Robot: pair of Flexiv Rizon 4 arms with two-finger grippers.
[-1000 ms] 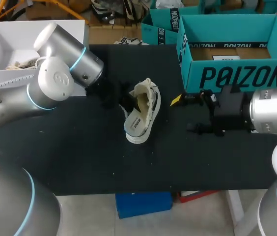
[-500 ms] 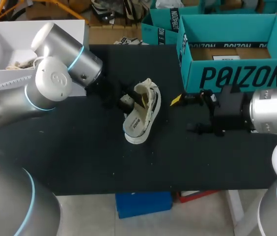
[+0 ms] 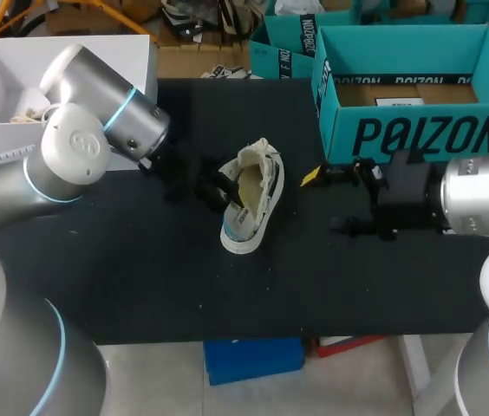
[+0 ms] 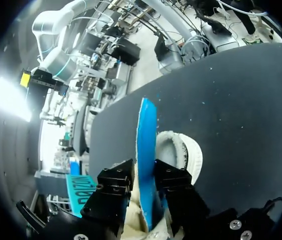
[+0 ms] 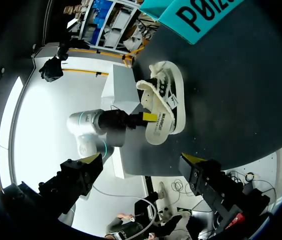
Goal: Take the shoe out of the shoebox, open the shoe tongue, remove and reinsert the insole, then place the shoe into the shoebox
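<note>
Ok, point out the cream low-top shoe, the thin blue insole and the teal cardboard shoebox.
cream low-top shoe [image 3: 268,195], head view, outer side wall.
thin blue insole [image 4: 146,140], left wrist view, its blue face.
teal cardboard shoebox [image 3: 418,134], head view, front wall.

Desk [image 3: 140,277]: a matte black surface, sprinkled with small pale specks, its front edge running straight across the head view. The same dark, speckled top fills the ground ahead in the left wrist view [image 4: 241,100] and the right wrist view [image 5: 241,90]. Teal carton [image 3: 340,130]: open-topped, standing upright on the desk's right rear corner, with black print on its front wall. Its floor is bare brown cardboard, on which a white sheet [image 3: 398,101] lies flat. A corner of the carton also shows in the right wrist view [image 5: 201,12].
</note>
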